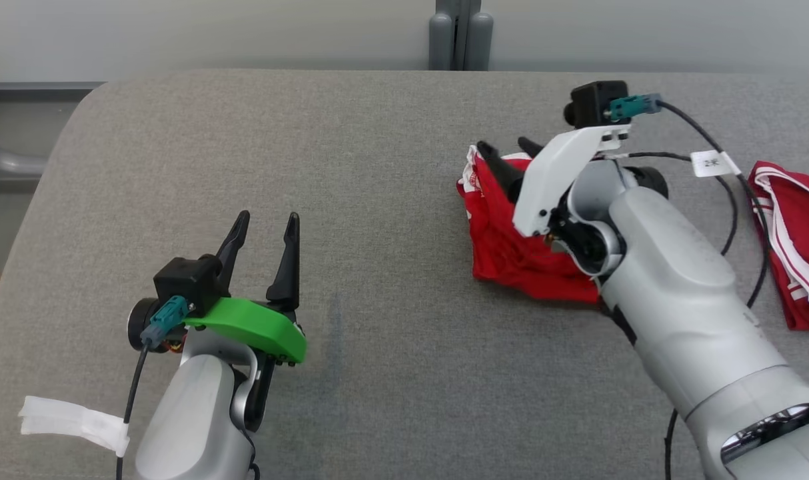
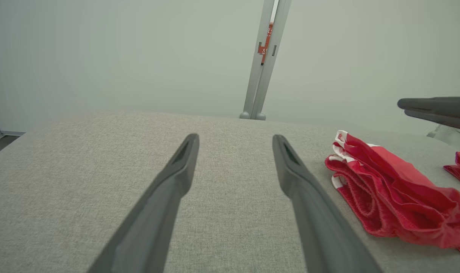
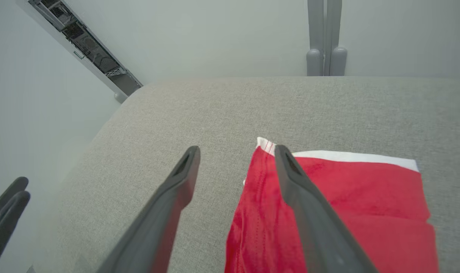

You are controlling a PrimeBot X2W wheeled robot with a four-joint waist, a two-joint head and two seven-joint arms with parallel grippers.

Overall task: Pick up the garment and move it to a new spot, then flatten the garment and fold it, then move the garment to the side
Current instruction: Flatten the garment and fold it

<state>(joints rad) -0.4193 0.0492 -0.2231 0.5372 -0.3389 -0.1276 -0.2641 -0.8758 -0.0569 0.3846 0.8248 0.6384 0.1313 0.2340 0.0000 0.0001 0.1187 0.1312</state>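
Folded red garment [image 1: 504, 260] on coarse grey fabric tabletop [image 1: 351, 167]; right pincer [image 1: 504, 144] spread above it; left pincer [image 1: 268, 217] spread.

left hand [image 1: 268, 216]: two long dark tapering fingers | left wrist: green bracket [image 1: 251, 327], black left camera block [image 1: 188, 277], teal left plug [image 1: 168, 315], black left cable [image 1: 132, 393] wrapped in white tape [image 1: 71, 423] | right hand [image 1: 503, 143]: same dark fingers | right wrist: white bracket [image 1: 558, 173], black right camera block [image 1: 598, 100], teal right plug [image 1: 634, 105], right cable [image 1: 686, 118] with a white label [image 1: 711, 162] | forearms [image 1: 684, 293]: smooth silver-grey shells
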